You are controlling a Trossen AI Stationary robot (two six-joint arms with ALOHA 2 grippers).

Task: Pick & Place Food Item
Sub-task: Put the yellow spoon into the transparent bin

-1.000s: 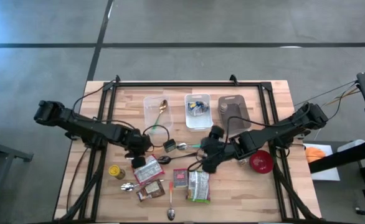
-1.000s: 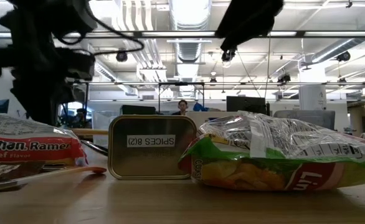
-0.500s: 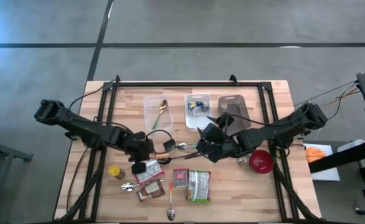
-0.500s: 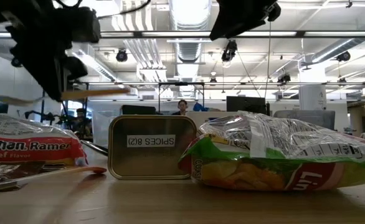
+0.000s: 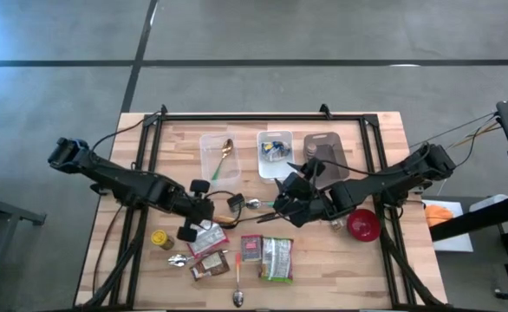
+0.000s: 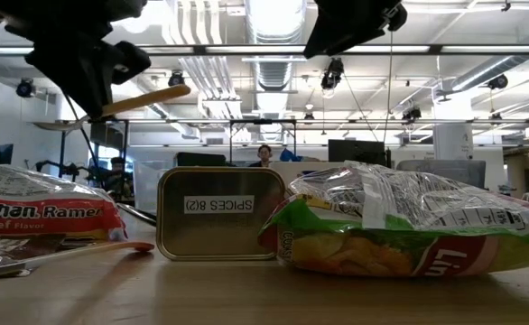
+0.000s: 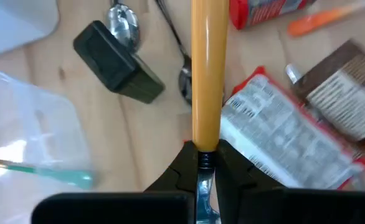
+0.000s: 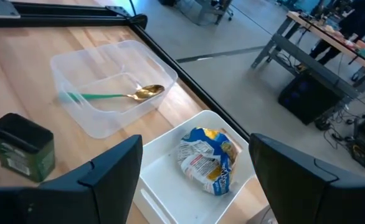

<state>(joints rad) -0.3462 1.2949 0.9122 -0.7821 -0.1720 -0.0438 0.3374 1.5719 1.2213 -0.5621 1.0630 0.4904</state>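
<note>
My left gripper (image 5: 202,210) hangs above the table's middle left, shut on a utensil with a yellow-orange handle (image 7: 207,68). In the low view that handle (image 6: 147,97) slants up, clear of the table. Below it lie a red ramen packet (image 5: 206,238) and a brown packet (image 5: 209,267). A green chips bag (image 5: 276,258) lies flat and a small red tin stands near the front. My right gripper (image 8: 195,186) stands open above the table's middle, facing a white bin (image 8: 170,186) that holds a blue-and-yellow packet (image 8: 204,158). My left gripper pinches the utensil's metal shank (image 7: 202,177) between its two fingers, just past the end of the yellow-orange handle. The fingers slant down from above and lie across the utensil. It is lifted clear of the table, its handle tilted upward.
A clear bin (image 5: 219,156) with a gold spoon, the white bin (image 5: 275,154) and a grey bin (image 5: 323,152) line the far side. A dark tin (image 5: 236,204), loose spoons (image 5: 252,204), a yellow-lidded jar (image 5: 159,237) and a red bowl (image 5: 363,225) lie around.
My left gripper has risen from the ramen packet with the utensil and rolled, so the utensil is lifted clear and its handle now slants up. My right gripper has swung from the near packets toward the far bins, staying open.
</note>
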